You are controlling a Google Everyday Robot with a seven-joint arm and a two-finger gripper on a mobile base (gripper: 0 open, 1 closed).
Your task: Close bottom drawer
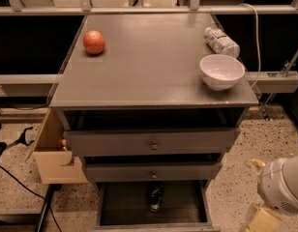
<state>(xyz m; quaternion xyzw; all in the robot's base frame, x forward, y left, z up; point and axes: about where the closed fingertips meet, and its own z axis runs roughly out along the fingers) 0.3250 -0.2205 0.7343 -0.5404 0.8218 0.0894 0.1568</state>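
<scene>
The bottom drawer (134, 208) of the grey cabinet is pulled far out toward me, its dark inside exposed. A small dark can (156, 197) lies in it near the back. Its front panel runs along the lower edge of the view, and no knob shows on it. My gripper (261, 220) hangs low at the lower right, right of the drawer and apart from it, below the white rounded arm housing (284, 186). It is partly cut off by the frame edge.
The two upper drawers (151, 142) (151, 172) stick out slightly. On the cabinet top (154, 66) are a red fruit (94, 42), a white bowl (221, 71) and a lying plastic bottle (221, 41). An open cardboard box (52, 153) and cables (13, 173) lie on the left.
</scene>
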